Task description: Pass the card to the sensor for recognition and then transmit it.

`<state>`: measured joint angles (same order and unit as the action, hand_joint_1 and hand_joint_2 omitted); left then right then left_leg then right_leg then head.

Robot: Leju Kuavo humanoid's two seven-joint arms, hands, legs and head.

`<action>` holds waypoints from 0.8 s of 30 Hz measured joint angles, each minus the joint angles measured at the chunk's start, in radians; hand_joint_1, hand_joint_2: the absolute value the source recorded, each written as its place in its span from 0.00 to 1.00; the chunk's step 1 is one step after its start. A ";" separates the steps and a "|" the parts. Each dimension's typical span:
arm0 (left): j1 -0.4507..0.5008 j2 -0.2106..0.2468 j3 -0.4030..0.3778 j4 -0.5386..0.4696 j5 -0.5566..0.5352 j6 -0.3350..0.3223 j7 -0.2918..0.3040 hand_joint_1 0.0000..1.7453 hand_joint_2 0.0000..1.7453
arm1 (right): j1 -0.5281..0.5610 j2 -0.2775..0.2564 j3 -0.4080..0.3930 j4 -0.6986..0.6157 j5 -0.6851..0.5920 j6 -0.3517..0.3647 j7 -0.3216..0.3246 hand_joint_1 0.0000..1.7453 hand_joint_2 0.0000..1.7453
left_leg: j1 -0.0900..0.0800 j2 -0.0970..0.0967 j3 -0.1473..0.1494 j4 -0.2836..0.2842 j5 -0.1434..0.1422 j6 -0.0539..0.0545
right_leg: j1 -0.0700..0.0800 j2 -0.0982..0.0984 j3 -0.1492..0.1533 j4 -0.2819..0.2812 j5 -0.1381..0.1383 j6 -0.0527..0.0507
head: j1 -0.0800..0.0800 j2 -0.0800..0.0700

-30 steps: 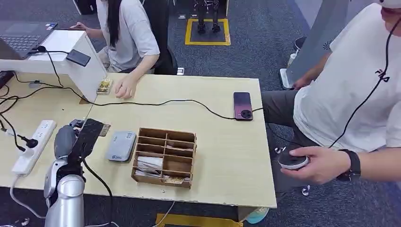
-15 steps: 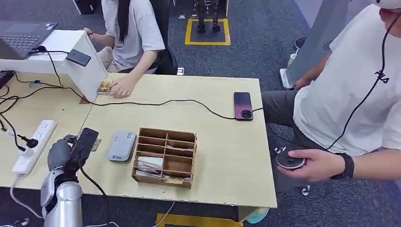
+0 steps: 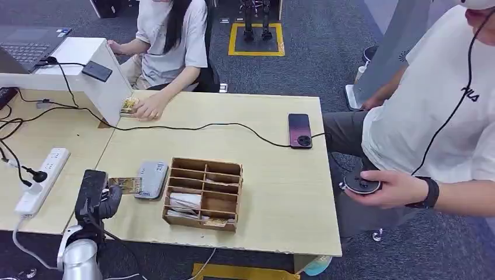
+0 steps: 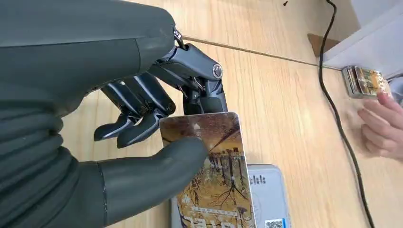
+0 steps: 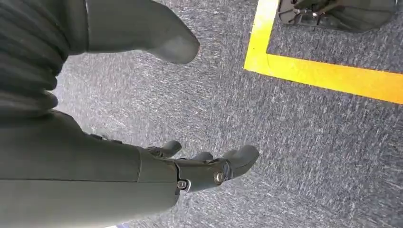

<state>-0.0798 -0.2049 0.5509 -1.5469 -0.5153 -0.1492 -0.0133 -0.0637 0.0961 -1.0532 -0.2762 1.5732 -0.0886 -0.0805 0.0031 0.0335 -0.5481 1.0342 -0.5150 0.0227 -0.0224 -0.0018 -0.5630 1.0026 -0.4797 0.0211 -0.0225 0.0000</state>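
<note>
Just past your left hand (image 4: 142, 123), the card (image 4: 211, 166) is pinched between thumb and fingers, its far end over the grey sensor (image 3: 150, 179). So pickup looks done; reading and handoff remain. It's a brownish card with a tree picture. Your right hand (image 5: 190, 171) hangs loosely spread, holding nothing.

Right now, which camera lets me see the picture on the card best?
The left wrist view: the card is close up there, its golden tree picture clear, pinched by the left hand. The head view shows it small beside the grey sensor. The right wrist view looks at carpet.
</note>
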 joint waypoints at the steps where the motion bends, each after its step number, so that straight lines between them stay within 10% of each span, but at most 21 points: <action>1: 0.002 -0.001 0.000 -0.006 0.004 0.000 0.001 1.00 1.00 | 0.000 0.000 0.002 0.001 0.000 0.002 0.000 0.00 1.00 | 0.000 0.000 0.000 0.000 0.000 0.000 | 0.000 0.000 0.000 0.000 0.000 0.000 | 0.000 0.000; 24: -0.016 -0.025 0.000 -0.017 -0.104 0.104 0.040 1.00 1.00 | 0.000 0.000 0.037 0.006 0.000 0.007 0.002 0.00 1.00 | 0.000 0.000 0.000 0.000 0.000 0.000 | 0.000 0.000 0.000 0.000 0.000 0.000 | 0.000 0.000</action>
<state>-0.0958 -0.2300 0.5505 -1.5637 -0.6191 -0.0450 0.0267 -0.0636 0.0961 -1.0159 -0.2701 1.5732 -0.0813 -0.0782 0.0030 0.0336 -0.5478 1.0343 -0.5148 0.0230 -0.0225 -0.0018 -0.5630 1.0026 -0.4796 0.0211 -0.0225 0.0000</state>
